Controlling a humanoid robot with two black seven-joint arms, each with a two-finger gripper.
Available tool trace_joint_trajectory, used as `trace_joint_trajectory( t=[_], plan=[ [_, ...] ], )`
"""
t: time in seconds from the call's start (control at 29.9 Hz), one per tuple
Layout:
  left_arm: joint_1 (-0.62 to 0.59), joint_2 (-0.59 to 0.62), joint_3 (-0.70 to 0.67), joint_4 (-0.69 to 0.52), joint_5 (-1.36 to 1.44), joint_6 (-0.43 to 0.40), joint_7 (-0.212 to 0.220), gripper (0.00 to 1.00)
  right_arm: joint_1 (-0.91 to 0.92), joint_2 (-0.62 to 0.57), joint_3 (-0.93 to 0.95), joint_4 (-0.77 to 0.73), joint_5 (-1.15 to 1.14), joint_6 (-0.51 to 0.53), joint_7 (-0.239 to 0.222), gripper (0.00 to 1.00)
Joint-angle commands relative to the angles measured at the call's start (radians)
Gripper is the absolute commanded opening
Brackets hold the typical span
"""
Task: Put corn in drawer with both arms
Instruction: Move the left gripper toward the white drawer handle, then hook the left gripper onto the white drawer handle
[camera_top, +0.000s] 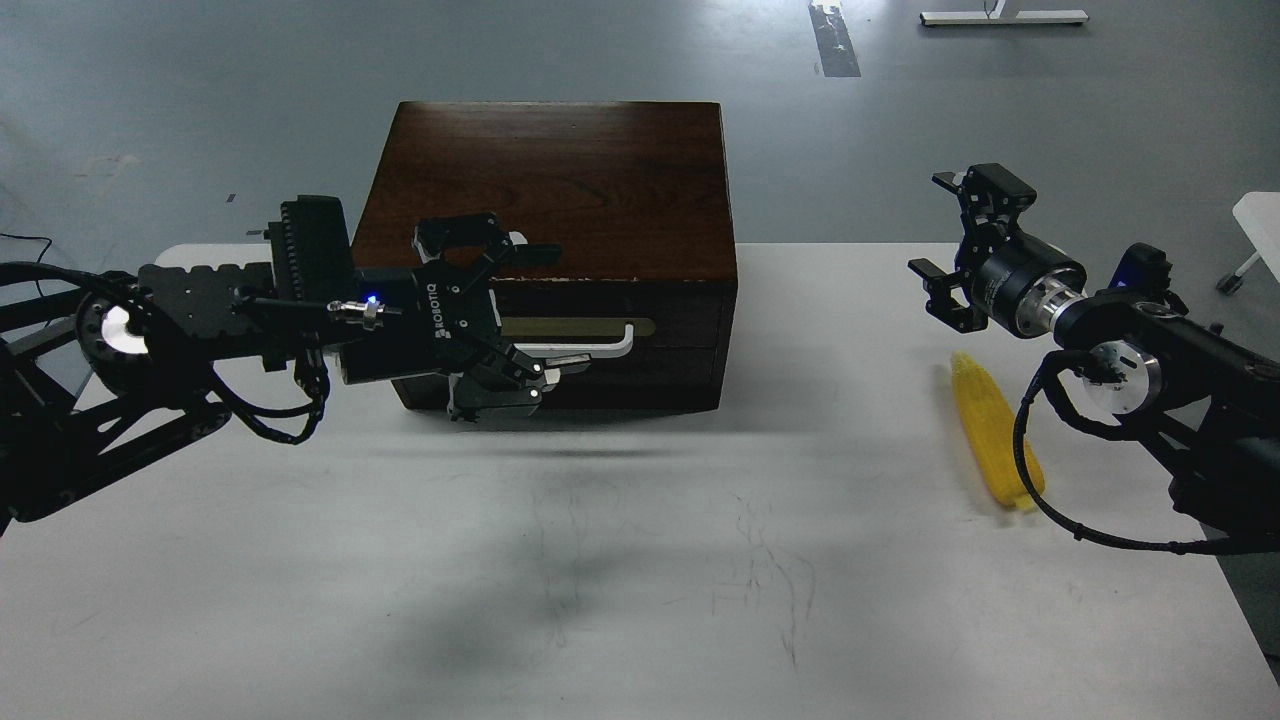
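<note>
The drawer (680, 322) is the upper front of the dark brown wooden box (550, 180) and is closed. Its white bar handle (603, 347) is partly covered by my left gripper (560, 310). That gripper, marked ROBOTIQ, is open, with one finger above the handle's left part and one below it; I cannot tell whether it touches. The yellow corn (990, 430) lies on the white table (640, 560) at the right, pointing away from me. My right gripper (932, 225) is open and empty, raised above and behind the corn's far end.
The right arm's black cable (1030, 470) loops over the near end of the corn. The table's right edge is well to the right of the corn. Grey floor lies beyond the table behind the box.
</note>
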Motion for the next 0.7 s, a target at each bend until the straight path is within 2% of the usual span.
trace_joint_trajectory(
  t=[0.0, 0.13, 0.37, 0.67],
  plan=[
    [-0.002, -0.012, 0.054, 0.033, 0.000, -0.005, 0.000, 0.99, 0.000, -0.001, 0.000, -0.001, 0.000, -0.001, 0.000, 1.00],
    [-0.005, -0.012, 0.107, 0.022, 0.000, 0.006, 0.000, 0.98, 0.000, -0.004, -0.002, -0.004, 0.000, -0.001, 0.000, 1.00],
    [-0.020, -0.003, 0.113, -0.036, 0.000, 0.048, 0.000, 0.98, 0.001, -0.004, -0.005, -0.008, -0.002, -0.001, 0.000, 1.00],
    [-0.013, -0.013, 0.119, 0.002, 0.000, 0.048, 0.000, 0.99, 0.000, -0.004, -0.005, -0.008, -0.002, -0.001, 0.000, 1.00]
  ],
)
